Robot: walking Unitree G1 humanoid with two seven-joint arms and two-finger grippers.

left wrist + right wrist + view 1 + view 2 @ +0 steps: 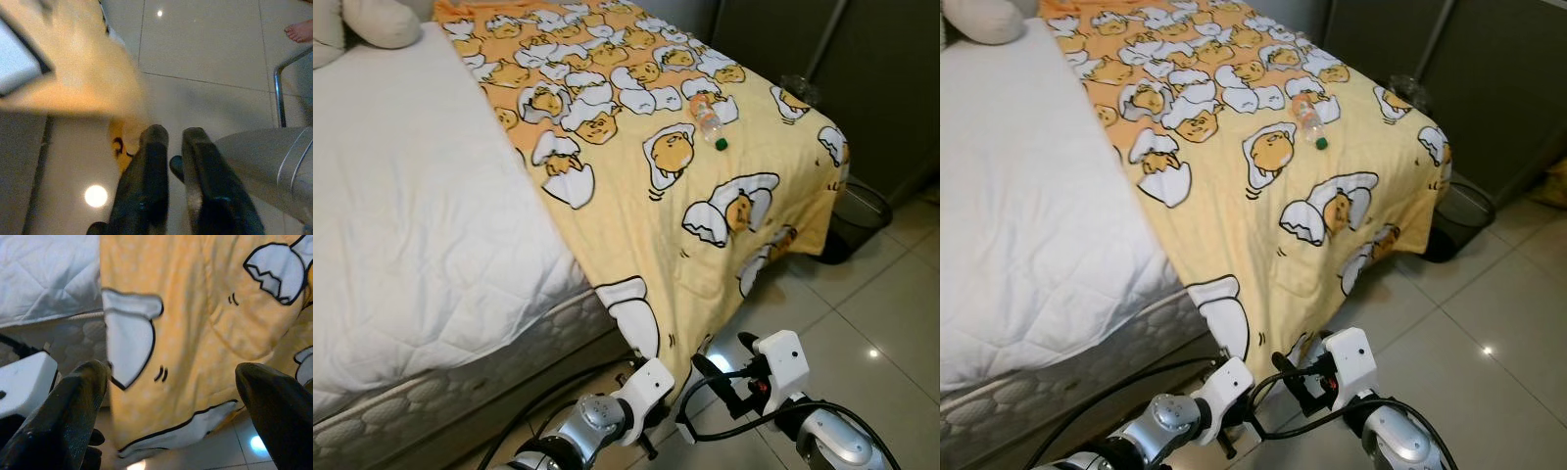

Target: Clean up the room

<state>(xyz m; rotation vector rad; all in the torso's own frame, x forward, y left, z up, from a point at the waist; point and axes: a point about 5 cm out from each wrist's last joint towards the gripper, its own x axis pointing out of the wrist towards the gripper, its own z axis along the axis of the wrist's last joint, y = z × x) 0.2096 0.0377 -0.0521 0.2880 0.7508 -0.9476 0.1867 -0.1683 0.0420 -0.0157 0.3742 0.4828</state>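
Observation:
A clear plastic bottle [708, 119] with a green cap lies on its side on the yellow egg-print blanket [656, 196], far across the bed. The blanket covers the right part of the bed and hangs over its foot. Both arms are held low in front of that hanging edge. My right gripper [176, 372] is open wide with nothing between its fingers, facing the hanging blanket. In the left eye view the right gripper [724, 357] sits just below the blanket's hem. My left gripper [175, 139] points down at the tiled floor, fingers close together and empty.
The white quilted mattress [411, 215] takes up the left side, with a pale plush toy [382, 20] at its head. A black mesh bin [857, 220] stands on the tiles by the bed's far corner. A person's bare foot [301, 30] and a metal tube [278, 88] are nearby.

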